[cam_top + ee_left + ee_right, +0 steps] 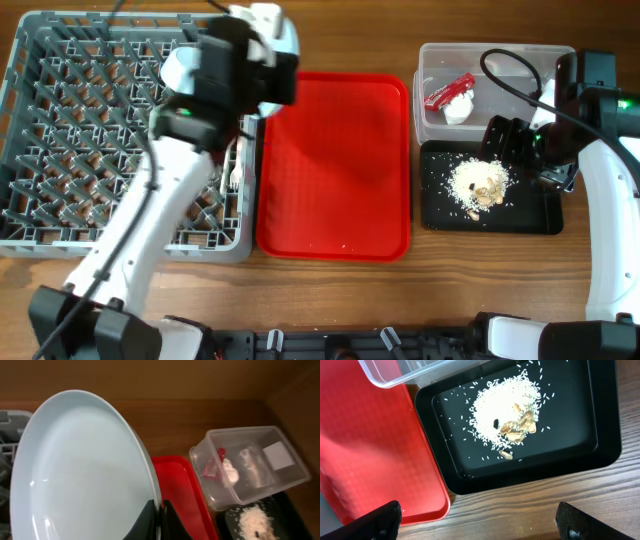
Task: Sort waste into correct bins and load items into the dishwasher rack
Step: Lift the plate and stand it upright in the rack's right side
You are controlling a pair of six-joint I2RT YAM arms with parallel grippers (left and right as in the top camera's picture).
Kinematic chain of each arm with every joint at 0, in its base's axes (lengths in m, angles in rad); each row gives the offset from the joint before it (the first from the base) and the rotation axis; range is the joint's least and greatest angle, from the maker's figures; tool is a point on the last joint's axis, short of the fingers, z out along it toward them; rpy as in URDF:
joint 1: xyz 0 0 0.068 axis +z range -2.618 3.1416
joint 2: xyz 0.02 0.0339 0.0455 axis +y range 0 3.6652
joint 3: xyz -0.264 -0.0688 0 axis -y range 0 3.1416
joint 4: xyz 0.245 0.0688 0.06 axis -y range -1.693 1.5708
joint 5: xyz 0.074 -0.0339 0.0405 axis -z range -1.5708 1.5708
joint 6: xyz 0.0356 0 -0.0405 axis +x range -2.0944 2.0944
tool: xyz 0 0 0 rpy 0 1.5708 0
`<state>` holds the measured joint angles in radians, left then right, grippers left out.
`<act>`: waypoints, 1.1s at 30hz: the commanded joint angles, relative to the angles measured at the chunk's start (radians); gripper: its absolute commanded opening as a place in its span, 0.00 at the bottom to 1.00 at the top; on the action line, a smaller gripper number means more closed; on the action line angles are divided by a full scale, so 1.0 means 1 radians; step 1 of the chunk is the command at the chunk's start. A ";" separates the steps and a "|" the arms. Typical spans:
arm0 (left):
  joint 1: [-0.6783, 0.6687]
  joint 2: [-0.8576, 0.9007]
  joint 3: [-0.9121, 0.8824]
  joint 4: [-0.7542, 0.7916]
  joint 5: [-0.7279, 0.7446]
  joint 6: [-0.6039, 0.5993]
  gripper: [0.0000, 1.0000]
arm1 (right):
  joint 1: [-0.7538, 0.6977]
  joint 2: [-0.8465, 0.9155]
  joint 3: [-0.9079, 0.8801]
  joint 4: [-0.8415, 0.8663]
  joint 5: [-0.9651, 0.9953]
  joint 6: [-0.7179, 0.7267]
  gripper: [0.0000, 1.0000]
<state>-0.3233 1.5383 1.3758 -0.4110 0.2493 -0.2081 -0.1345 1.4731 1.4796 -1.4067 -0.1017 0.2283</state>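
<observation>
My left gripper (160, 517) is shut on the rim of the pale blue plate (80, 470) and holds it on edge above the right side of the grey dishwasher rack (60, 130). My left arm hides part of the plate in the overhead view. A white fork (233, 172) lies in the rack's right side. The clear tub (500, 60) holds the red wrapper (450, 90) and the white napkin (460, 108). The black tray (600, 420) holds beige crumbs and white grains (512, 407). My right gripper (482, 522) is open and empty over the black tray.
The red serving tray (335, 165) lies between the rack and the bins, with only a few specks on it. The tub stands directly behind the black tray. My right arm (610, 200) runs along the table's right side.
</observation>
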 commanded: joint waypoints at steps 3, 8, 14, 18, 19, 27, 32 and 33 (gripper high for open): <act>0.192 0.027 0.019 -0.021 0.444 -0.013 0.04 | -0.003 -0.007 0.005 -0.001 -0.011 -0.019 1.00; 0.279 0.098 0.018 -0.066 0.510 -0.012 0.04 | -0.003 -0.007 0.005 -0.001 -0.011 -0.019 1.00; 0.317 0.179 0.018 -0.098 0.431 -0.008 0.04 | -0.003 -0.007 0.005 -0.002 -0.011 -0.019 1.00; 0.323 0.184 0.018 -0.138 0.264 -0.008 0.35 | -0.003 -0.007 0.005 0.004 -0.011 -0.019 1.00; 0.323 0.184 0.019 -0.140 0.264 -0.007 0.52 | -0.003 -0.007 0.005 0.007 -0.011 -0.019 1.00; 0.322 0.020 0.019 -0.204 0.075 -0.005 1.00 | -0.002 -0.007 0.005 0.110 -0.026 -0.051 1.00; 0.323 -0.064 0.019 -0.404 -0.134 -0.018 1.00 | 0.112 -0.008 0.005 0.360 -0.132 -0.187 1.00; 0.323 -0.064 0.019 -0.442 -0.166 -0.043 1.00 | 0.145 -0.008 0.005 0.403 -0.131 -0.209 1.00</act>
<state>-0.0044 1.4853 1.3827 -0.7715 0.2459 -0.2226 -0.0750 1.4731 1.4796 -1.0897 -0.1749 0.1215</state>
